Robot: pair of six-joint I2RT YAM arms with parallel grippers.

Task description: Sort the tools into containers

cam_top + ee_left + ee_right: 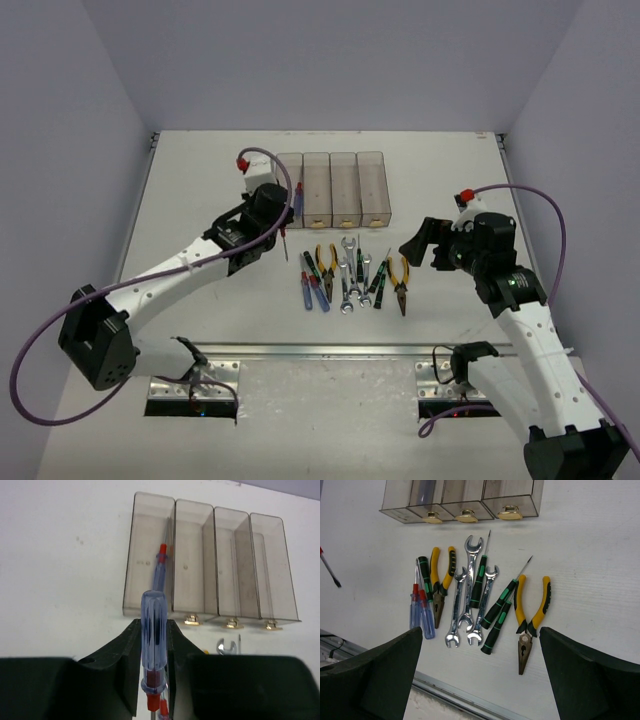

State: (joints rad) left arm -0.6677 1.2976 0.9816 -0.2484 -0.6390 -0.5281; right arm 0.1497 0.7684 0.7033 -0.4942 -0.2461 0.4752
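My left gripper (281, 218) is shut on a blue/red-handled screwdriver (153, 630), held just in front of the leftmost of four joined smoky bins (145, 555); its shaft hangs down below the jaws (284, 245). Another blue/red screwdriver (161, 562) lies in that leftmost bin. The other tools lie in a cluster (350, 275): two blue/red screwdrivers (420, 612), two yellow-and-black pliers (442, 580) (532, 615), three silver wrenches (470, 580) and several green/black screwdrivers (497, 610). My right gripper (480, 630) is open and empty, above and right of the cluster (425, 245).
The bins (331, 188) stand at the back centre, their yellowish tabs (465, 516) facing the tools. A metal rail (330, 352) runs along the table's near edge. White walls close in the left, right and far sides.
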